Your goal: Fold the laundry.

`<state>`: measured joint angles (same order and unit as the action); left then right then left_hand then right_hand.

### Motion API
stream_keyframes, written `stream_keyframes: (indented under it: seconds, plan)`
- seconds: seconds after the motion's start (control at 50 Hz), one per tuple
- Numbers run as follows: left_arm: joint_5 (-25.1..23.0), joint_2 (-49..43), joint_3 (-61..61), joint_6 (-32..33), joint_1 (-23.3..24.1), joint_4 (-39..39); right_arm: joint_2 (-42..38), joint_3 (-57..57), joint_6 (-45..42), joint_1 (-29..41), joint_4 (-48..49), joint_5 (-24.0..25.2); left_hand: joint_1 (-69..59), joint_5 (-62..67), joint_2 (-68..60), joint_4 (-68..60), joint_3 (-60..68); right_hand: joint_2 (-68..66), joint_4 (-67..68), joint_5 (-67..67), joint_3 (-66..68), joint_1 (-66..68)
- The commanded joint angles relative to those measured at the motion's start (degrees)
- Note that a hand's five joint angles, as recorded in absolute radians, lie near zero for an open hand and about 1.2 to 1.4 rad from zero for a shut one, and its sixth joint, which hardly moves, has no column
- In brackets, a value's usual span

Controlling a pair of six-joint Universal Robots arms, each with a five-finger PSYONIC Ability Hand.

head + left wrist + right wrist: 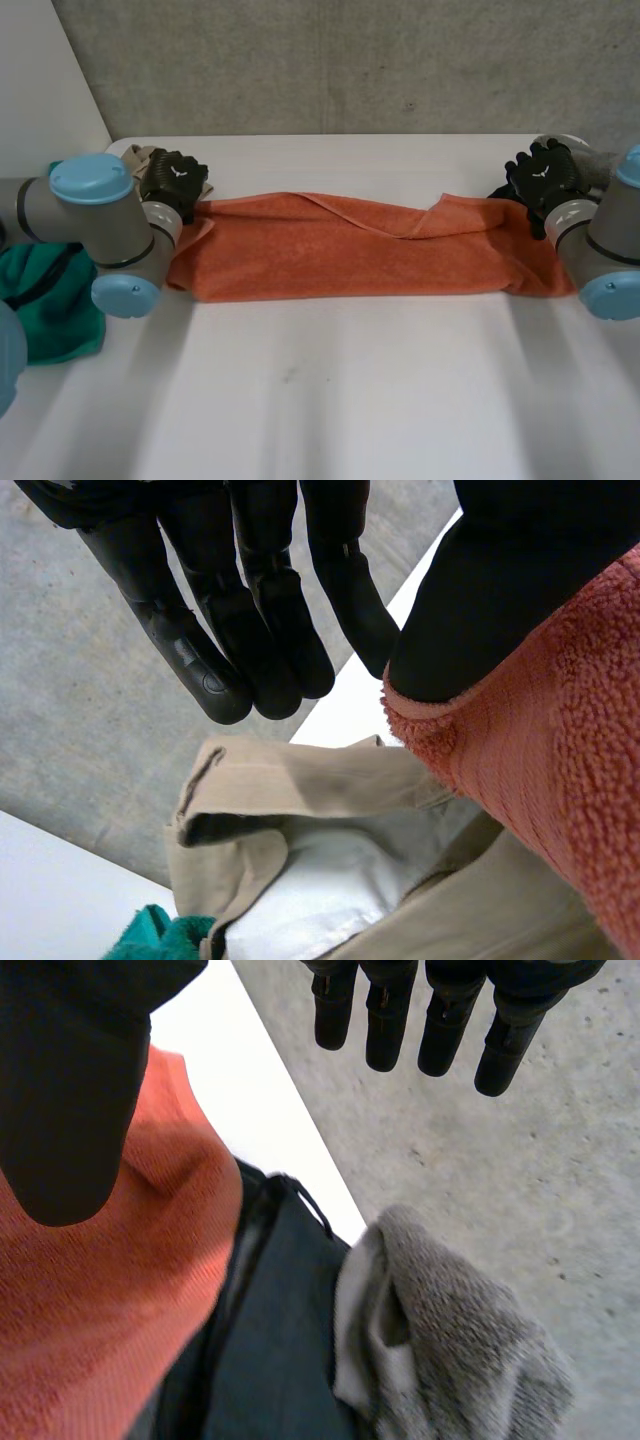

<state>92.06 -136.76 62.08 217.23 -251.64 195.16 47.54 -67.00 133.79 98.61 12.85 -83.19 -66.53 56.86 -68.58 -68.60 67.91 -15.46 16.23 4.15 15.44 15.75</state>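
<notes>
Up front: the smooth white table (330, 400), its near side bare.
Near left: a crumpled teal-green cloth (45, 300) lies beside the left arm (100, 215).
Middle: a long orange terry towel (350, 250), folded into a strip, lies flat across the table from one hand to the other. Its upper layer dips in a small wrinkle right of centre.
Left hand (175, 180): at the towel's far left corner. Its fingers (200, 670) are closed toward the thumb, the index fingertip meeting its tip with the corner pinched between them. The thumb presses against the corner's edge.
Right hand (540, 175): at the towel's far right corner. Its fingers (440, 1020) are straight, slightly apart and clear of the cloth. The thumb lies over the towel's end.
Beyond the left fingertips: a rumpled beige garment with pale lining (320, 780), just past the towel corner.
Beyond the right thumb: a dark blue-grey garment (270, 1340) touches the towel's end, with a grey knitted piece (450, 1350) beside it.
Far: a grey concrete wall (350, 60).
</notes>
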Motion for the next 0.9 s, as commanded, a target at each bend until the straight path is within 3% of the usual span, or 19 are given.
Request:
stream_keyframes:
  seconds: [0.02, 0.14, 0.3, 0.52, 0.64, 0.9]
  plan:
    - [-1.3, 7.0, 4.5, -0.2, 0.1, -0.5, 1.1, 2.2, 8.9, -1.3, -4.9, 7.9, -13.5, 13.1, -11.4, -11.4, 12.1, 0.7, -1.5, 0.6, -0.7, -1.0]
    - [-3.5, 16.6, 11.3, -0.3, 1.1, -1.4, 0.6, 6.9, 18.6, -0.6, -14.1, 11.4, -13.5, 13.1, -11.4, -11.4, 12.1, 0.1, -0.8, 1.2, -0.1, -0.4]
    - [-6.4, 28.5, 20.3, -0.4, 2.7, -2.1, -3.6, 13.6, 22.0, 2.5, -21.8, 13.7, -13.5, 13.1, -11.4, -11.4, 12.1, -0.3, -0.5, 1.6, 0.3, 0.0]
    - [-7.2, 38.6, 26.2, -1.9, 5.6, -3.7, -12.8, 21.1, 21.5, 6.9, -20.2, 13.6, -13.5, 13.1, -11.4, -11.4, 12.1, -13.0, 12.3, 14.3, 13.1, 12.8]
    - [-6.7, 40.5, 27.1, -4.3, 5.6, -4.8, -17.7, 25.9, 18.4, 8.2, -16.7, 10.7, -13.5, 13.1, -11.4, -11.4, 12.1, -25.0, 24.2, 26.3, 25.0, 24.7]
    - [-6.8, 40.3, 27.2, -8.3, 3.8, -5.6, -23.7, 32.2, 15.5, 8.2, -13.6, 10.4, -13.5, 13.1, -11.4, -11.4, 12.1, -27.5, 26.7, 28.8, 27.5, 27.2]
